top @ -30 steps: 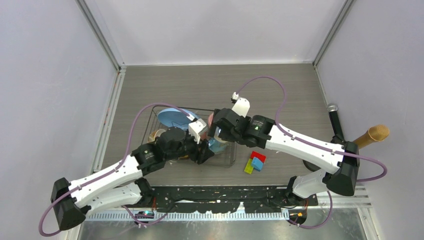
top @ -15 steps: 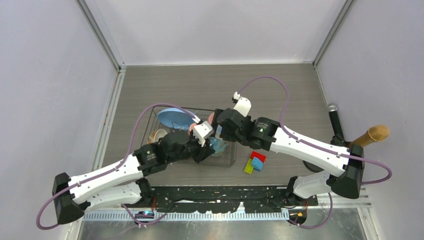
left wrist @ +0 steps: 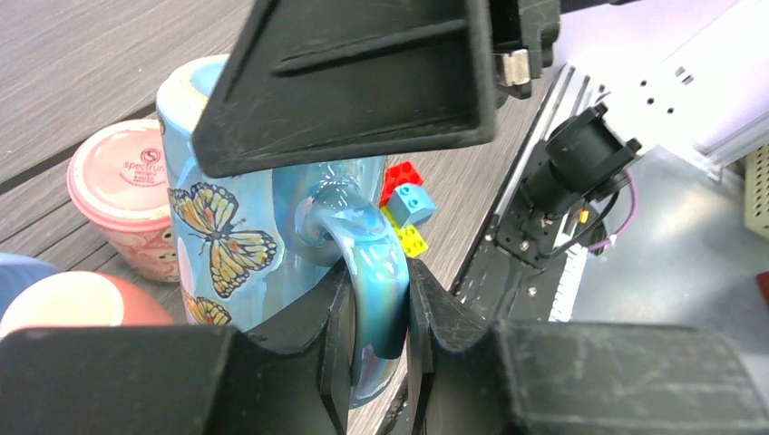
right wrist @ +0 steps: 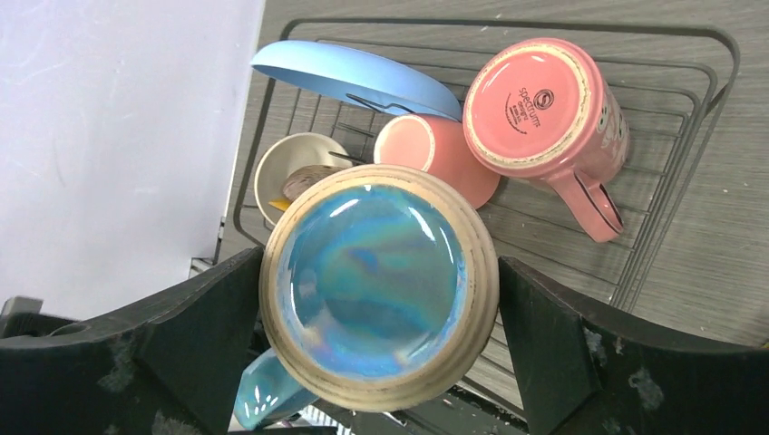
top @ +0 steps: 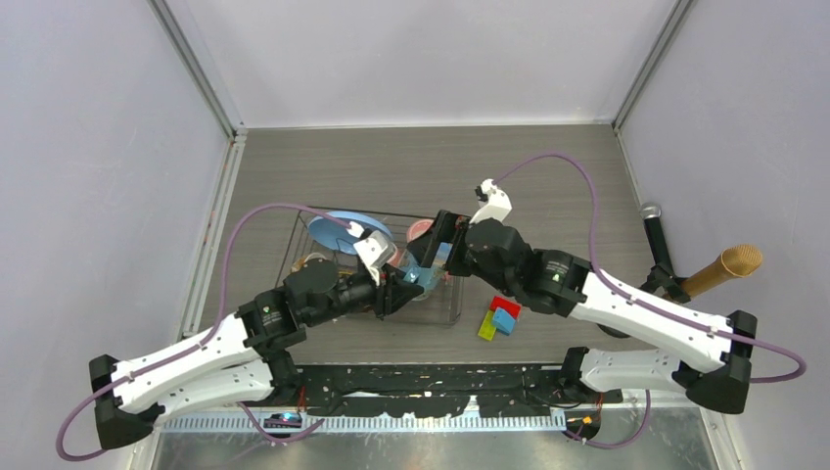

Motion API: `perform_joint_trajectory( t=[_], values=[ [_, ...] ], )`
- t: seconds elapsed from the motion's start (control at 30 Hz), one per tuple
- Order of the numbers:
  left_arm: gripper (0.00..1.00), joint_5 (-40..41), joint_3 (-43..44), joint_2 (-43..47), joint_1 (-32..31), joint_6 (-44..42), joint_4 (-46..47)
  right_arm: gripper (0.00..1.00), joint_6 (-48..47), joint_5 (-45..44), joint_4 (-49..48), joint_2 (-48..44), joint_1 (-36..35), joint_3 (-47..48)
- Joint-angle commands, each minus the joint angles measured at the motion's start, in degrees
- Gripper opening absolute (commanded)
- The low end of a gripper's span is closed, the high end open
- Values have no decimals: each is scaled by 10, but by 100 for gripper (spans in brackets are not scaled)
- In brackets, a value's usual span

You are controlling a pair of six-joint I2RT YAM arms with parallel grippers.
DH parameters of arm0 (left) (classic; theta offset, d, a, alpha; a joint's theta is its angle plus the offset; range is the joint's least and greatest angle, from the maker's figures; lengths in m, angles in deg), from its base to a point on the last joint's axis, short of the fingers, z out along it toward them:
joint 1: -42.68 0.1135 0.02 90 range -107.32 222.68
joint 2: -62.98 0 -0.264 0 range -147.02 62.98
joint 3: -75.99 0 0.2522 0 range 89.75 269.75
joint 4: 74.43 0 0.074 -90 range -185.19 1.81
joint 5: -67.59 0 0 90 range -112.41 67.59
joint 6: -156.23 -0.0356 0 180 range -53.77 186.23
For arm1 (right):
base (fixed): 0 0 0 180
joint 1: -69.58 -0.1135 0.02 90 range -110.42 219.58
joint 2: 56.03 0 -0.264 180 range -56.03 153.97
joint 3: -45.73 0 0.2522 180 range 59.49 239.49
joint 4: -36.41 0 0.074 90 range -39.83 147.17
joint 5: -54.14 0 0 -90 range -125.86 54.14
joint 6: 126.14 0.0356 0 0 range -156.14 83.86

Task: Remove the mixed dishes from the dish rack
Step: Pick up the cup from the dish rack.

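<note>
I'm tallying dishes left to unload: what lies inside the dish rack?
Visible in the dish rack: light blue plate, salmon mug, speckled pink mug, cream bowl. The blue mug hides the rest.

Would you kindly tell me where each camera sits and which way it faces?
Top external: above and behind the bases, looking down on the table, rack, left arm and right arm.
Left wrist: on the left hand, looking along its fingers at the handle of the blue mug between them.
Right wrist: on the right hand, looking down at that mug's base above the rack, own fingers either side.
Shared: both wrist views show the blue mug and speckled pink mug.
</note>
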Motion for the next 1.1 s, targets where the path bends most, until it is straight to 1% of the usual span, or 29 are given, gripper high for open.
perform_joint_trajectory(
  t=[0.0, 0.13, 0.23, 0.37, 0.43, 0.5, 0.6, 0.67, 0.7, 0.77, 0.83, 0.97, 1.07],
  values=[
    [0, 77, 14, 16, 18, 53, 17, 99, -36, -36, -54, -75, 1, 6],
    [0, 73, 20, 10, 18, 54, 15, 99, -10, -75, -28, -84, 1, 6],
    [0, 85, 28, 5, 18, 60, 12, 99, 7, -108, -4, -90, 1, 8],
    [0, 81, 40, -2, 18, 74, 7, 99, 8, -139, 9, -106, 1, -3],
    [0, 85, 45, -3, 18, 92, 8, 99, -3, -139, 3, -113, 1, -9],
    [0, 94, 53, -5, 18, 112, 7, 99, -40, -116, -32, -119, 1, -24],
    [0, 110, 77, -10, 18, 132, 6, 99, -130, -94, -79, -127, 2, -47],
    [0, 120, 99, -19, 18, 140, 0, 99, -184, -68, -123, -141, 1, -71],
    [0, 127, 113, -25, 18, 145, -6, 99, -211, -58, -164, -155, 1, -94],
    [0, 143, 136, -43, 18, 156, -18, 99, -228, -38, -218, -176, 1, -129],
    [0, 163, 156, -59, 18, 170, -26, 99, -246, -27, -244, -191, 2, -150],
    [0, 236, 200, -93, 18, 229, -62, 99, -290, -6, -229, -187, 1, -154],
    [0, 321, 232, -115, 18, 275, -92, 99, -322, 30, -233, -172, 1, -154]
  ],
)
